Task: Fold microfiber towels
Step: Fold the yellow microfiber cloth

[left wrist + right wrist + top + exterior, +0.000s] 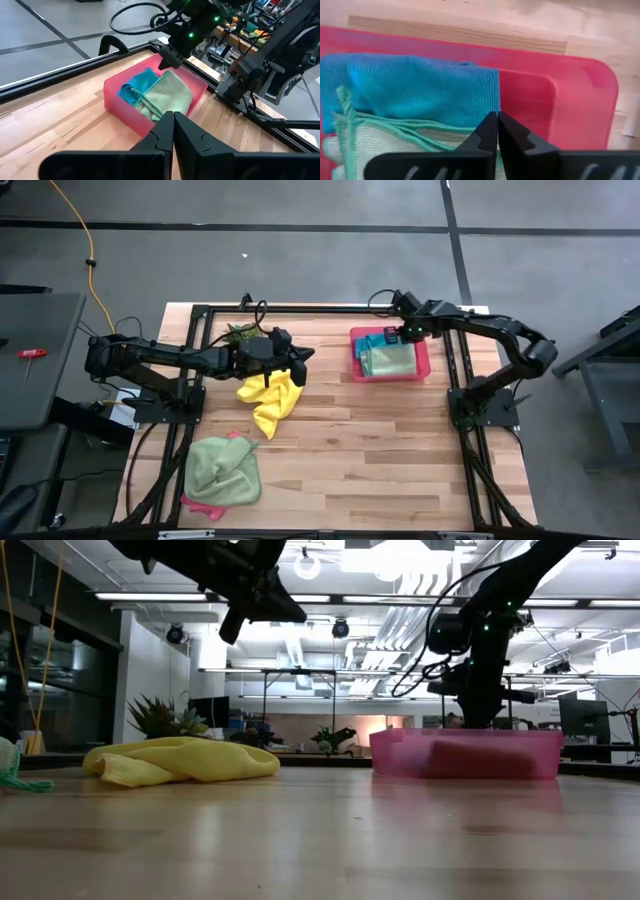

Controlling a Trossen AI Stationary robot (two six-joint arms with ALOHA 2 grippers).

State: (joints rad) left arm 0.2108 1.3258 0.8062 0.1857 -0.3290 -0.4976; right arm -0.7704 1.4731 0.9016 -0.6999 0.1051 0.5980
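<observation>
A yellow towel [270,402] lies crumpled on the table; it also shows in the low view [180,760]. My left gripper [300,360] hangs shut and empty above its far end, well clear of the table [265,600]. A teal towel [420,90] and a folded light green towel [170,97] lie in the pink tray [355,372]. My right gripper [497,125] is shut just above them, over the tray's far side [170,60]. Another light green towel [222,470] lies bunched on a pink towel [205,505] at the near left.
A small spiky green plant [238,332] stands at the far edge behind my left gripper. The black frame rails run along the table's left, far and right sides. Bare wood lies between the yellow towel and the tray and along the near right.
</observation>
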